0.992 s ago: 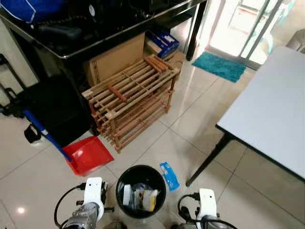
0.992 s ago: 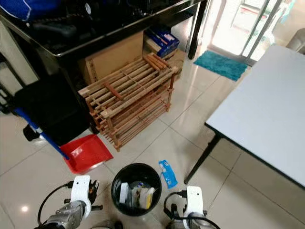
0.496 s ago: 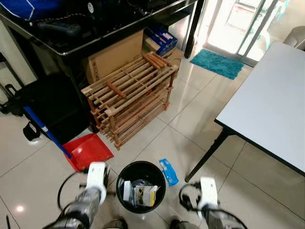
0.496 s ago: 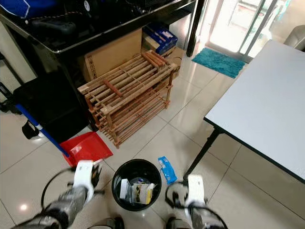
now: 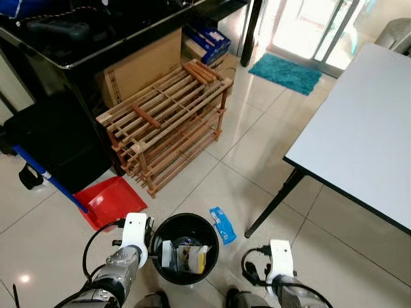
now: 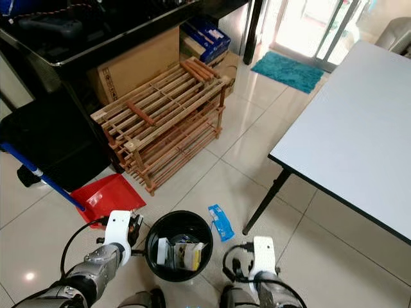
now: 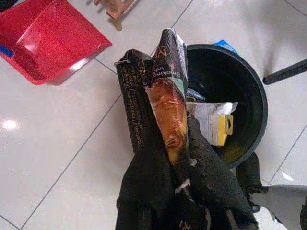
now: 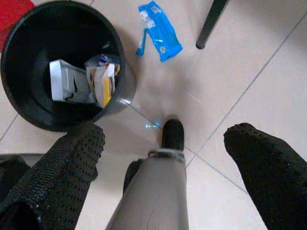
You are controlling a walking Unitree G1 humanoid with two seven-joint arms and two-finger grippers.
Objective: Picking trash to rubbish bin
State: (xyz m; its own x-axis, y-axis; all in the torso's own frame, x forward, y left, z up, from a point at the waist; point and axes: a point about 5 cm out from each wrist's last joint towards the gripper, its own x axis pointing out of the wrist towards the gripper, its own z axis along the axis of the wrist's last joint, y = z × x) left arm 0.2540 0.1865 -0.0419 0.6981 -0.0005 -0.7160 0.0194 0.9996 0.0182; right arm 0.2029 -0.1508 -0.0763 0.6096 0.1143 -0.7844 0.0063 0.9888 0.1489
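black bin (image 5: pixel 186 249): upright, part-filled | blue wrapper (image 5: pixel 222 224): flat on floor beside bin | dark snack wrapper (image 7: pixel 160 91): held

Domestic interior, near an entrance or utility corner of a home. Pale glossy floor tiles (image 5: pixel 257 154); slatted wooden shoe rack (image 5: pixel 164 125) beside a black table (image 5: pixel 96 45) with a cardboard box (image 5: pixel 138 67) stored underneath. Red dustpan (image 5: pixel 109 201) with blue handle on the floor, next to a black suitcase (image 5: pixel 51 138). Teal mat (image 5: pixel 284 72) before a sliding glass door (image 5: pixel 311 25). White table (image 5: pixel 363 138) on black legs. Small black bin (image 5: pixel 185 247) holding household packaging.
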